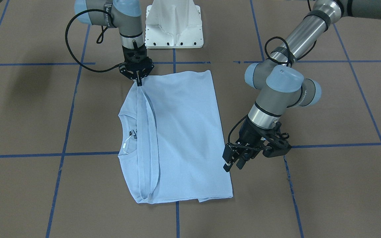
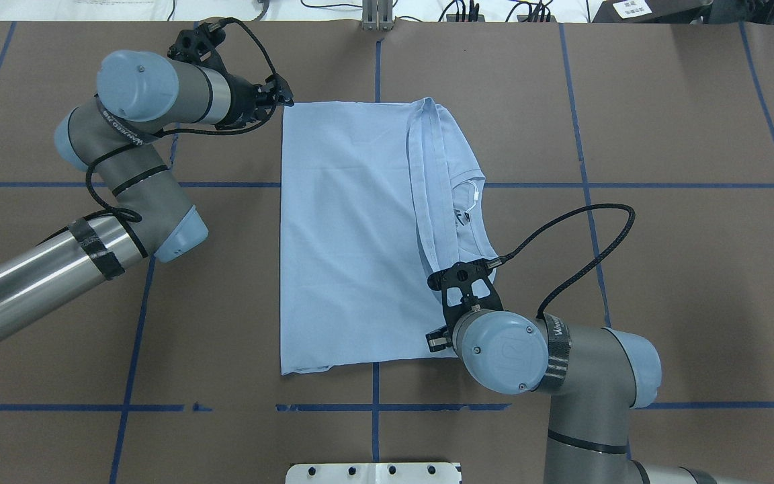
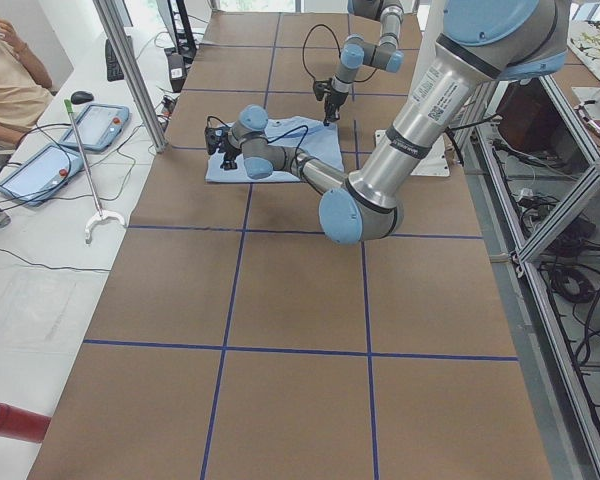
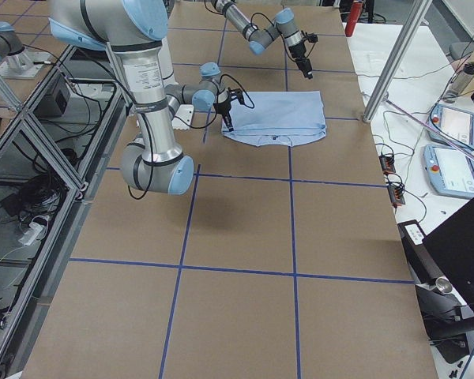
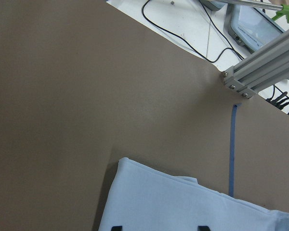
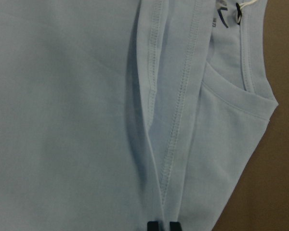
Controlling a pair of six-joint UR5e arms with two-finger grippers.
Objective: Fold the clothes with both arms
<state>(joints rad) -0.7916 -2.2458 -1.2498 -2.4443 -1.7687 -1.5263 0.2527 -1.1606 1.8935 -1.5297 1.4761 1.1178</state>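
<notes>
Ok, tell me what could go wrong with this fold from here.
1. The right gripper is shut on just the thin hem strip at the near corner of the T-shirt. Pulling may lift one layer and undo the fold.
2. The left gripper hangs open beside the far corner, holding nothing. If only one arm moves, the cloth could drag and skew.

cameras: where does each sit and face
Front: operators' side of table, looking down; right arm, left arm.
Overhead: above the table, looking straight down.
Exterior left: table's left end; left arm nearest.
Exterior right: opposite end; right arm nearest.
Left wrist: down onto shirt corner; left fingertips.
Right wrist: down onto hem; right fingertips.
All share the shirt.
</notes>
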